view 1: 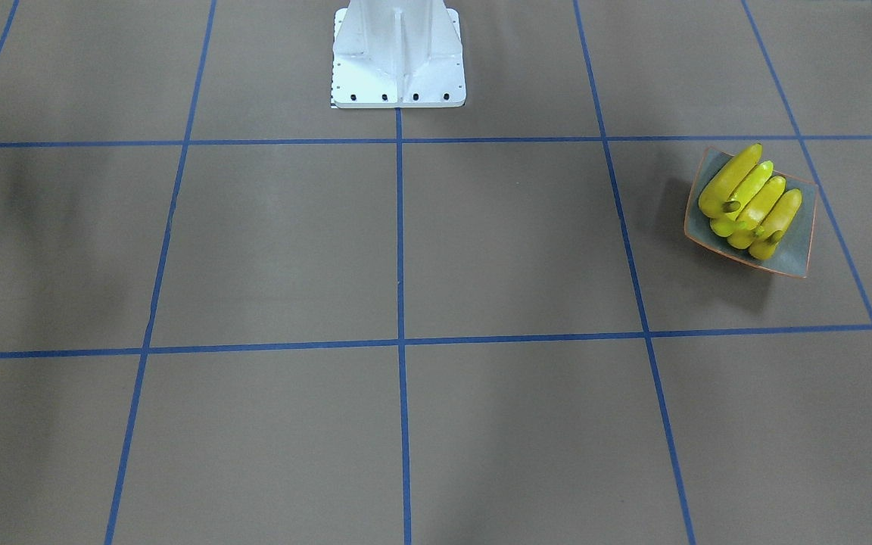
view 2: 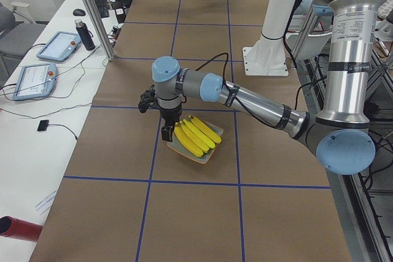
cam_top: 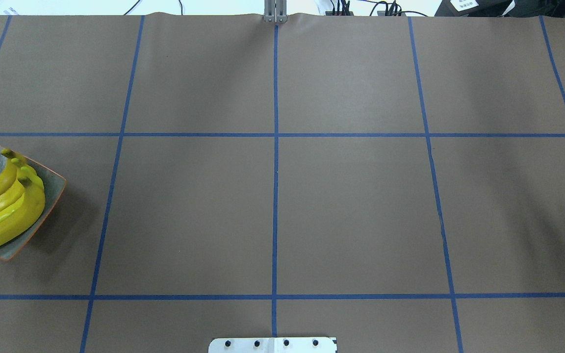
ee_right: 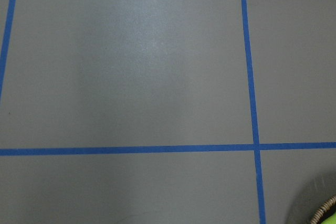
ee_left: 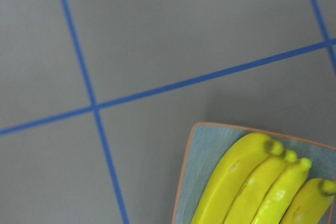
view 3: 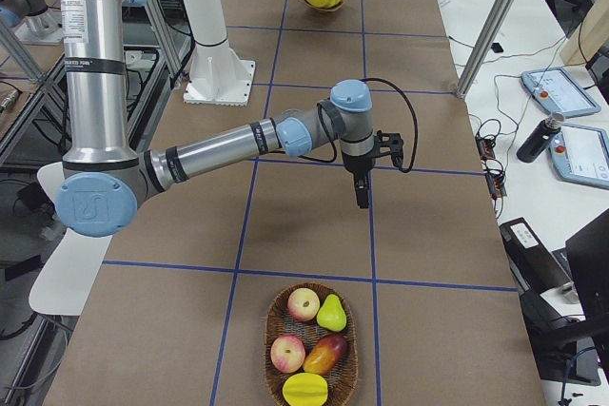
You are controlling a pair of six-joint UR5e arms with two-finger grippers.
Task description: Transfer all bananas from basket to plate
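Several bright yellow bananas (view 1: 750, 200) lie side by side on the square grey plate (view 1: 792, 261) with an orange rim. They also show in the overhead view (cam_top: 3, 211) on the plate (cam_top: 53, 182), and in the left wrist view (ee_left: 252, 182). My left gripper (view 2: 166, 133) hangs just beside the plate's edge (view 2: 198, 157); I cannot tell whether it is open or shut. My right gripper (view 3: 362, 199) hangs above bare table, well short of the basket (view 3: 276, 325); I cannot tell its state. Nothing shows in either gripper.
The wicker basket holds apples, a pear (view 3: 331, 314) and other fruit; no banana shows in it. The white robot base (view 1: 398, 57) stands at the table's robot side. A dark bottle (view 2: 85, 35) and tablets lie on the side desk.
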